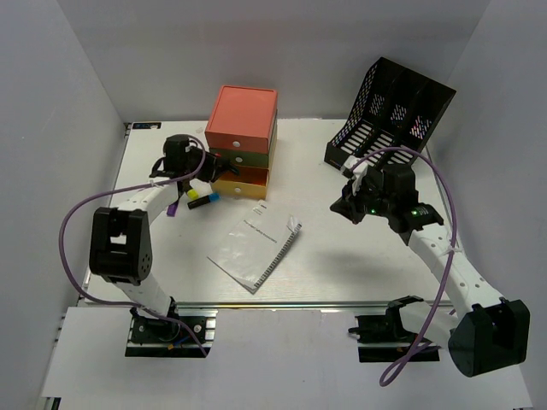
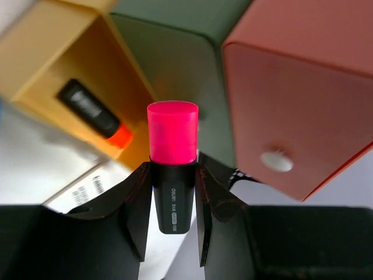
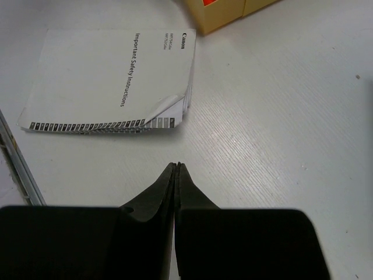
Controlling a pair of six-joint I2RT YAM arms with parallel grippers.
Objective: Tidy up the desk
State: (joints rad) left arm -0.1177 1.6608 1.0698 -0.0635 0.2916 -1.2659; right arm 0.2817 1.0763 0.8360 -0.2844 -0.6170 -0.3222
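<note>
Right now I am watching the left claw [image 2: 173, 170] pinching a highlighter [image 2: 172, 137] by its black barrel, with the pink cap poking up between the fingers at the middle of the wrist frame. The right claw [image 3: 176, 169] is hanging over bare surface with its fingers pressed flat together, gripping nothing. The bench [image 1: 342, 256], the broad white top I am tidying, is filling the middle of the overhead frame, its metal rail running along the lower edge. What is worrying me is the grip: the barrel is looking round, smooth and glossy, and the fingers are catching only its lower part, so a sharp wrist swing could be twisting it loose. The yellow drawer [image 2: 52, 52] is standing open at the upper left of the wrist frame with a black-and-orange marker [image 2: 93, 111] lying inside. If I am coming in too steep, the cap could be striking the drawer wall or the green front beside it. That might be shoving the boxy plastic drawer box [image 1: 244, 141] across the slick top. The booklet [image 1: 255, 249], at the lower middle of the overhead frame, is thin matte paper with one corner curling, and it looks awkward to get a finger under. The black mesh file rack [image 1: 393, 107] is sitting at the upper right.
</note>
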